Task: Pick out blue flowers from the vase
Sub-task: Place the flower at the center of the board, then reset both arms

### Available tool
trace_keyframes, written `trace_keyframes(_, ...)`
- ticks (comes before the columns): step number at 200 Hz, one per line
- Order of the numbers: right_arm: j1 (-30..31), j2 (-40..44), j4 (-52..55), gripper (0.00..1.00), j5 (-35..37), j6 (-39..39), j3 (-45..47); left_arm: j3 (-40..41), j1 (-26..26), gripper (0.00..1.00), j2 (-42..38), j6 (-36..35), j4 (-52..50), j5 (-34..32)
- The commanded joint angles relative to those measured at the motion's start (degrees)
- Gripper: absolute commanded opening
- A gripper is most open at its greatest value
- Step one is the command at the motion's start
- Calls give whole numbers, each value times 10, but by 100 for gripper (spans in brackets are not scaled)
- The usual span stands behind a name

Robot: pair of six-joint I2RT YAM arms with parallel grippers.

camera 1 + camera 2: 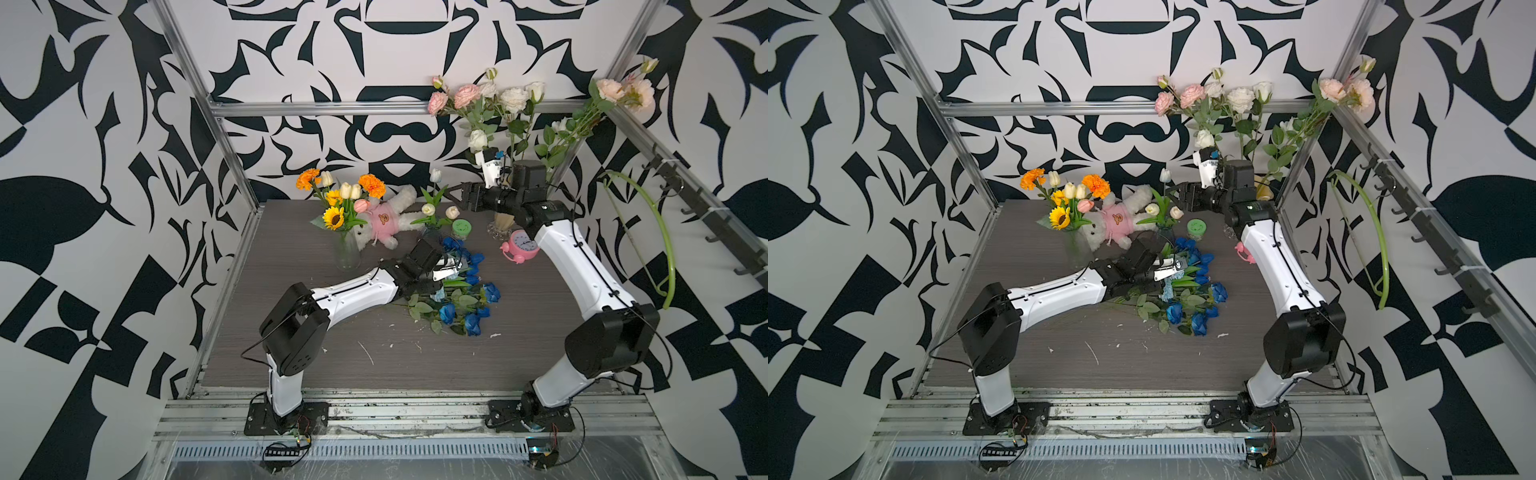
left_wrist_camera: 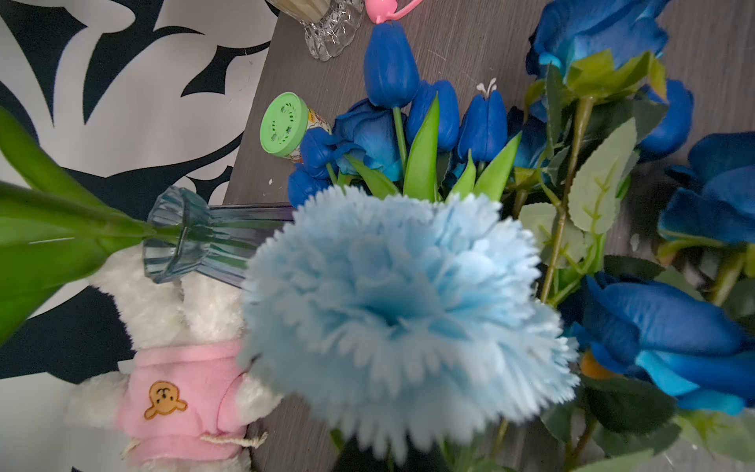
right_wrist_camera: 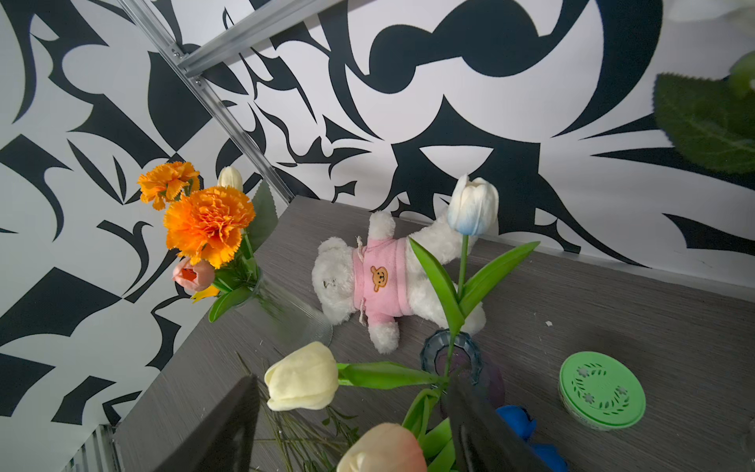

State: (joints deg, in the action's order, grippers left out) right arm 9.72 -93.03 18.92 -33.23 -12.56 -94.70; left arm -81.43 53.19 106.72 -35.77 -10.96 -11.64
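Top views: the blue flowers (image 1: 465, 299) lie heaped on the table (image 1: 332, 365) right of centre, well clear of every edge. Bare boards run from the heap to the front rail (image 1: 374, 405). The left gripper (image 1: 451, 270) sits over the heap's far end. The right gripper (image 1: 467, 197) hangs above the back of the table. Left wrist: a pale-blue carnation (image 2: 400, 318), ruffled and blurred, fills the middle, with deep-blue tulips (image 2: 390, 65) and roses (image 2: 662, 327) behind it. The jaws are together (the bloom hides them, so a hold on its stem cannot be confirmed). Right wrist: jaws apart, the fingers (image 3: 241, 425) flank a cream tulip (image 3: 302, 378) leaning from the blue vase (image 3: 427, 355). A teddy bear (image 3: 367, 282) lies beyond.
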Motion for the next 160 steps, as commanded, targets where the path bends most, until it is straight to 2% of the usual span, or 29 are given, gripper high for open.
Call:
trace_keyframes(1,-3,23,-28,71,-13,-6,1,-16,5,9,11,12,-8,24)
trace_keyframes(26,-3,25,-28,71,-13,-6,0,-9,5,26,6,34,-6,40)
trace_keyframes(69,-3,27,-31,71,-13,-7,4,32,0,43,-39,73,29,61)
trace_keyframes(105,-5,27,-38,71,-16,-8,5,53,-28,43,-92,128,23,88)
trace_keyframes(123,-5,27,-38,72,-13,-6,3,83,-53,48,-144,170,37,101)
trace_keyframes(147,-5,20,-42,72,-16,-9,-1,133,-93,58,-217,220,67,65)
trace_keyframes(160,-5,18,-48,72,-20,-12,0,144,-120,59,-249,247,61,41)
